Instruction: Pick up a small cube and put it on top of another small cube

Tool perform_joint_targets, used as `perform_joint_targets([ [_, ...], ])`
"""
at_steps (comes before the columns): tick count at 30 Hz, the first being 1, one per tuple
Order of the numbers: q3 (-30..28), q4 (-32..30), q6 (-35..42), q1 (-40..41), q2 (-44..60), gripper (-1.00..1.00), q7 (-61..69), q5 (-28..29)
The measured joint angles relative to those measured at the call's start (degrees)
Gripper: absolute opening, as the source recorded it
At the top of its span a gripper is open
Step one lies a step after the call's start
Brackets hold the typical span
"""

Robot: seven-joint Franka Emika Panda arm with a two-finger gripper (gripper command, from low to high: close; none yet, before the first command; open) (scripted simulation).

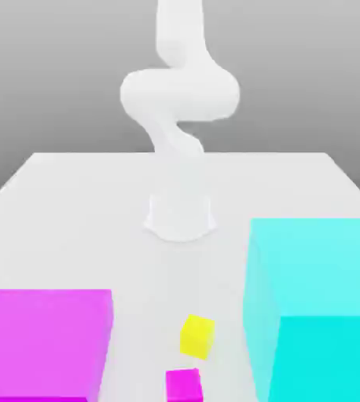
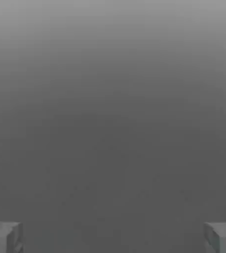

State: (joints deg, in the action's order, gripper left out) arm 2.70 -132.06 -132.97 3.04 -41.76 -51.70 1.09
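A small yellow cube [image 1: 197, 336] sits on the white table [image 1: 73, 204] near its front edge, turned a little askew. Just in front of it, apart from it, lies a small magenta cube [image 1: 184, 385]. In the hand view my gripper [image 2: 113, 237] is open: its two grey fingertips [image 2: 4, 237] stand far apart with nothing between them, against a plain grey background. The white arm [image 1: 179, 94] rises from its base [image 1: 180, 218] at the table's middle and bends upward, well away from both cubes.
A large magenta block [image 1: 42, 341] stands at the exterior view's front left and a large, taller cyan block [image 1: 317, 306] at the front right. The two small cubes lie in the gap between them.
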Motion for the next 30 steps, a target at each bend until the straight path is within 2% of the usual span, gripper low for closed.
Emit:
perform_joint_targets([
  [16,14.6,-1.8,-7.6,15.4,26.3,0.00,-40.5,11.0],
  [24,16.6,-2.6,-11.2,18.0,39.4,0.00,-60.8,16.8],
  [30,16.1,-3.4,-14.6,17.6,48.5,0.00,-73.8,18.0],
])
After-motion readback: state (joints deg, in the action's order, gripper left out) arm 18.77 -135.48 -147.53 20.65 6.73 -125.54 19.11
